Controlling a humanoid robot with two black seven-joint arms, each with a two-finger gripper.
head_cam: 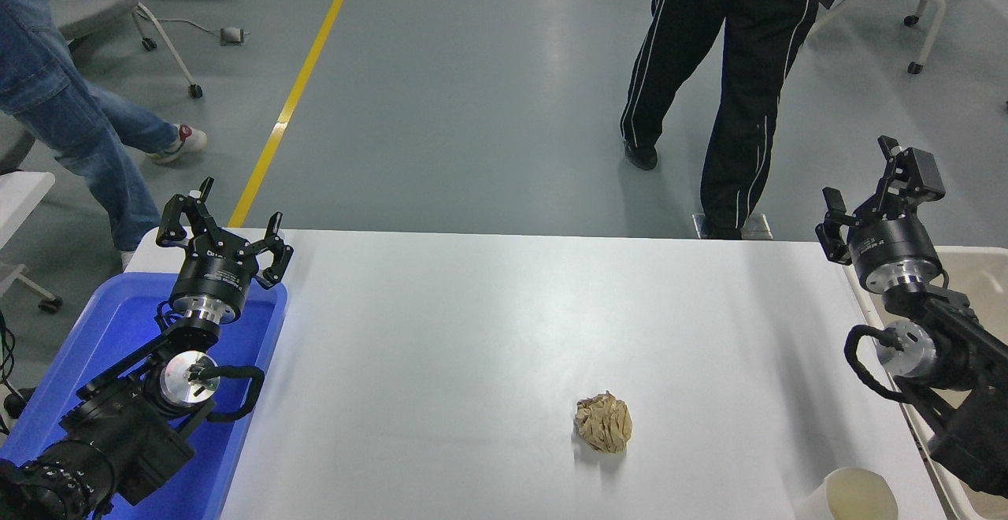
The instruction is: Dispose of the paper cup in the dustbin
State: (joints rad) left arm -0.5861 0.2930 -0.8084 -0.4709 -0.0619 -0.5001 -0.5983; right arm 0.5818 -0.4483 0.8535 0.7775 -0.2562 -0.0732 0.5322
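The paper cup (pixel 854 496) is cream with a pale yellowish inside and stands at the table's near right corner, partly cut off by the picture's bottom edge. The beige dustbin (pixel 972 268) sits off the table's right edge, mostly hidden behind my right arm. My right gripper (pixel 876 183) is open and empty, raised above the table's far right corner, well away from the cup. My left gripper (pixel 220 224) is open and empty, parked over the blue tray at the lower left.
A crumpled tan paper wad (pixel 604 423) lies on the white table (pixel 472 331) right of centre. A bright blue tray (pixel 118 331) sits at the left edge. A person in black trousers (pixel 724 87) stands beyond the far edge; another in jeans (pixel 63 102) at upper left.
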